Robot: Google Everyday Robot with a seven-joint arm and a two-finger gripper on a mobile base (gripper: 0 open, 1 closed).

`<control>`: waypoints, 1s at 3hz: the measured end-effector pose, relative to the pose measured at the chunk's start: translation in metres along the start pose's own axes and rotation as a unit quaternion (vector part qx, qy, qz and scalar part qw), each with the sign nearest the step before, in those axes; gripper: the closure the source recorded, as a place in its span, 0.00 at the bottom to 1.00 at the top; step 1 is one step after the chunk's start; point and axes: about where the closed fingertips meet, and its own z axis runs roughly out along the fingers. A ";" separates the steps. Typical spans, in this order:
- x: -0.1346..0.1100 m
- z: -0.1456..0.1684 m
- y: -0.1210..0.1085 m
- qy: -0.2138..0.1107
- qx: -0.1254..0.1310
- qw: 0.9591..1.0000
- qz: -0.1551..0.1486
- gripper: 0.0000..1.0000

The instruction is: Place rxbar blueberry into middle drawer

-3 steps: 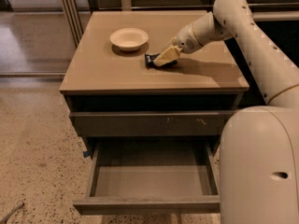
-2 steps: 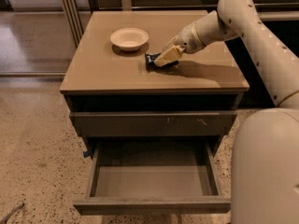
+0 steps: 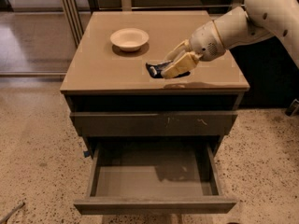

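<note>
The rxbar blueberry (image 3: 153, 70), a small dark bar, is held at one end between the cream fingers of my gripper (image 3: 174, 66), just over the front right part of the tan cabinet top (image 3: 103, 69). Its dark end sticks out to the left of the fingers. The gripper is shut on it. The middle drawer (image 3: 154, 204) stands pulled open below, with a bare grey floor. It lies lower and nearer the camera than the gripper.
A cream round bowl (image 3: 129, 38) sits on the cabinet top, behind and left of the gripper. A closed drawer front with pale scratches (image 3: 154, 123) sits above the open drawer. My white arm (image 3: 243, 22) reaches in from the upper right. Speckled floor surrounds the cabinet.
The gripper and the bar have moved a little toward the front edge of the cabinet top and slightly right. The bowl and drawers have not moved.
</note>
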 end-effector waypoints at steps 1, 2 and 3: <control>0.002 0.001 0.005 0.004 0.002 1.000 0.000 1.00; -0.010 -0.016 0.033 0.002 0.036 0.999 -0.034 1.00; 0.000 -0.019 0.067 -0.024 0.081 0.995 -0.055 1.00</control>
